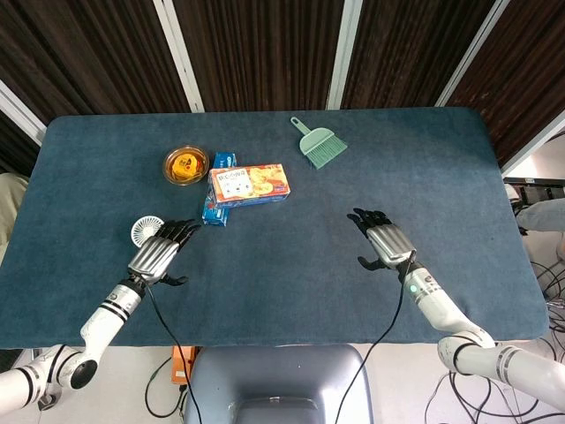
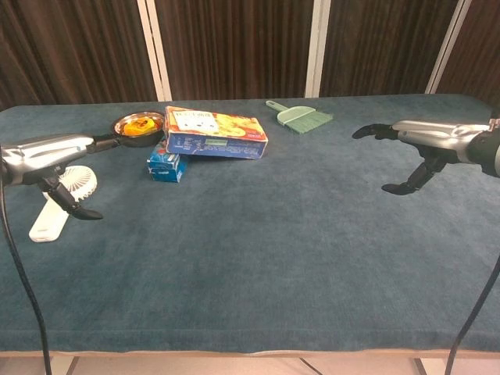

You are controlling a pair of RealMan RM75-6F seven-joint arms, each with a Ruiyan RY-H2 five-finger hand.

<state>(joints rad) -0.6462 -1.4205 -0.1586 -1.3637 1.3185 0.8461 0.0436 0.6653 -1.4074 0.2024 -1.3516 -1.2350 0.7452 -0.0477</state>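
Fan (image 1: 144,232), small and white, lies on the blue table (image 1: 291,291) under my left hand (image 1: 160,251); fingers spread, holding nothing. My right hand (image 1: 386,240) hovers spread too.

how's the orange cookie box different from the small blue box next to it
The orange cookie box is larger and flatter than the small blue box. Its top is orange with pictured biscuits; the blue box is mostly blue and white. The orange box lies tilted, one end propped on the blue box, which rests on the table beneath it. Both are rectangular cartons, touching, and neither hand holds them.
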